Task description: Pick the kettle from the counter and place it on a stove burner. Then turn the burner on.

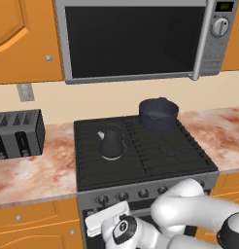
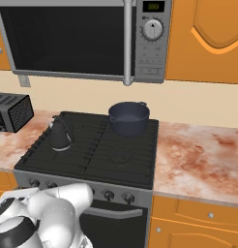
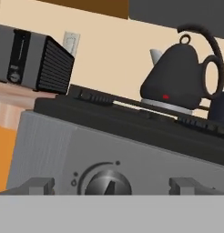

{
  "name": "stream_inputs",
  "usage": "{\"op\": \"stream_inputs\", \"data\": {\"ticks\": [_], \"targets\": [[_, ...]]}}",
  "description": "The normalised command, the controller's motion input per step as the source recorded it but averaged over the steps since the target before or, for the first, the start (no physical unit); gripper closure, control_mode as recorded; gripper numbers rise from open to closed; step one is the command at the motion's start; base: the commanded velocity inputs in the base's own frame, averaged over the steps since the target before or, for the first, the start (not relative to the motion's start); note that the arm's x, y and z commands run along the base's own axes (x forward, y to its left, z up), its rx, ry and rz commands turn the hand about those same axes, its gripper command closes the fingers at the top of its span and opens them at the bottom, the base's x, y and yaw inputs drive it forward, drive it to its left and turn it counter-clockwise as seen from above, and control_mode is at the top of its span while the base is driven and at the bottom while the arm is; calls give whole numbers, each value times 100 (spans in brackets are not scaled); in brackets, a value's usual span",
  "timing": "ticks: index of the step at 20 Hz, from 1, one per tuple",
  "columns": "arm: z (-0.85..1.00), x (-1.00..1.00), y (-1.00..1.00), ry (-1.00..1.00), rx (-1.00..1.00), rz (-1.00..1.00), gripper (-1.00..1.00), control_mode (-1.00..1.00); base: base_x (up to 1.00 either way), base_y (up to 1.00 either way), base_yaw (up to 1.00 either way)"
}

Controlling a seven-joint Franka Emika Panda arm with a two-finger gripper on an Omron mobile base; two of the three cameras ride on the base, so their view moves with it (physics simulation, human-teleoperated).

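The small black kettle stands upright on the front-left stove burner of the black cooktop. From the hand view the kettle rises above the stove's front edge, loop handle to the right and pale spout to the left. My gripper hangs low before the stove's front panel, open and holding nothing. Its fingertips flank the leftmost silver knob without touching it. The marbled counter runs on both sides of the stove.
A dark-blue two-handled pot sits on the back-right burner. A toaster stands on the left counter. A microwave hangs above the stove. More knobs line the front panel.
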Motion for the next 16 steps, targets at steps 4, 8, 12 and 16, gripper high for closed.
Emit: {"op": "stream_inputs", "data": {"ticks": [4,8,12,16], "targets": [[-1,37,-2,0,0,0,-100,-100,0,0,0],[-20,25,-7,0,0,0,-100,-100,0,0,0],[-28,4,-23,0,0,0,-100,-100,0,0,0],[-37,0,-15,0,0,0,-100,-100,0,0,0]]}}
